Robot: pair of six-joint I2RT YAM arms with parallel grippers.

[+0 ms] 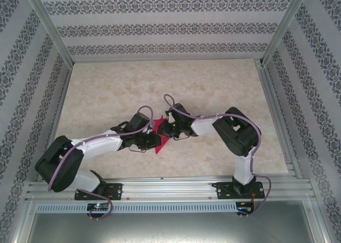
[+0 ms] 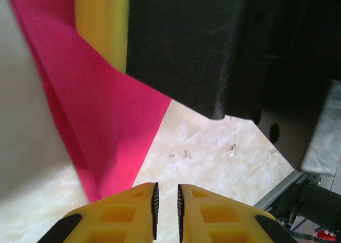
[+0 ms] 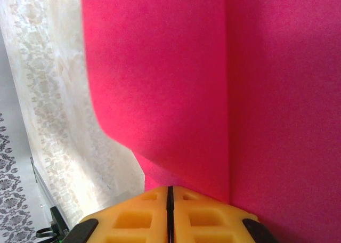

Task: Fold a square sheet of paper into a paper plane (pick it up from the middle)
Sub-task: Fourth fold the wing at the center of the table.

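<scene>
Top view, paper: the square sheet of paper [image 1: 159,145] is sitting partly folded between the two arms, toward the middle of the worktop's [image 1: 213,83] near edge.
Top view, grippers: the left gripper [image 1: 151,142] and right gripper [image 1: 164,130] are meeting over the sheet, too tightly bunched to read their jaws.
Left wrist, gripper: the left gripper [image 2: 166,200] is showing its pads slightly parted, with nothing between them and bare worktop [image 2: 213,158] beyond.
Left wrist, paper: the sheet [image 2: 106,120] is rising off the worktop as a slanted flap, with one yellow finger [image 2: 101,24] of the right gripper lying against its top.
Right wrist, gripper: the right gripper [image 3: 170,196] is pinching closed on the paper's lower edge.
Right wrist, paper: the sheet [image 3: 160,83] is hanging in front, a straight crease running down it.
Handling: it is probably very light, floppy and easily crumpled, and likely to slide on the smooth worktop.
Where to hold: pinching at the crease or a doubled edge is likely the firmest grip.
</scene>
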